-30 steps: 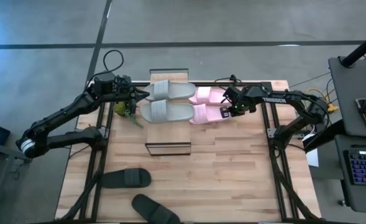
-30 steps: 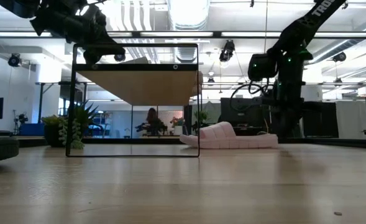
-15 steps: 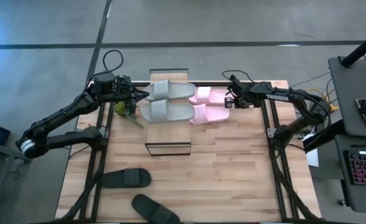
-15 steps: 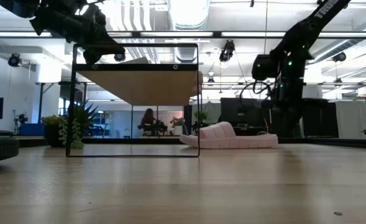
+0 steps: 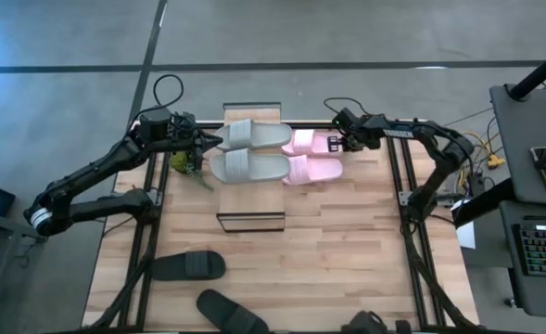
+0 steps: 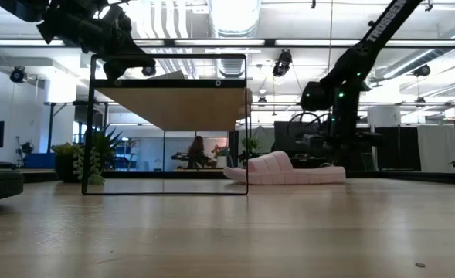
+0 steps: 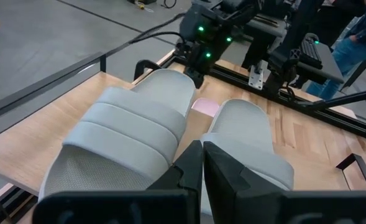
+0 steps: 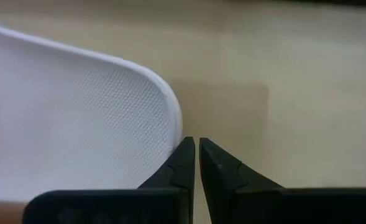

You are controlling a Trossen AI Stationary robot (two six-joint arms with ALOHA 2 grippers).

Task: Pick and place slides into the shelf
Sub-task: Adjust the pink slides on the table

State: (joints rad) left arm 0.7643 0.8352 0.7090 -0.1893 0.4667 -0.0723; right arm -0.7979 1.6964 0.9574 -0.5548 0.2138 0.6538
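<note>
Two grey slides point(image 5: 251, 151) lie side by side, soles down, on the shelf's plank top point(image 5: 250, 221). My left gripper point(image 5: 206, 141) hovers shut at their toe ends; in the left wrist view its fingers point(image 7: 201, 158) point along the gap between the two grey slides point(image 7: 139, 130). Two pink slides point(image 5: 313, 156) lie on the table right of the shelf. My right gripper point(image 5: 340, 140) is shut by the far pink slide's heel rim point(image 8: 170, 106). Two black slides point(image 5: 189, 266) lie near the table's near edge. My left gripper's shut fingers lie level, from the table's left, at the gap between the grey slides' toes point(image 7: 189, 134); whether they touch either slide, I cannot tell. My right gripper's shut fingertips point(image 8: 184, 149) stand right beside the pink slide's heel rim point(image 8: 175, 127); whether they touch it, I cannot tell.
A small green plant point(image 5: 187, 165) stands left of the shelf, under my left arm. The shelf's thin black frame point(image 6: 246, 131) is open below the plank. Bare tabletop point(image 5: 347, 250) lies between the shelf and the black slides. People move in the room beyond.
My right gripper has swung from the near pink slide's heel toward the table's far edge, to the far pink slide's heel, and has come down a little. The left arm and all slides have kept still.
</note>
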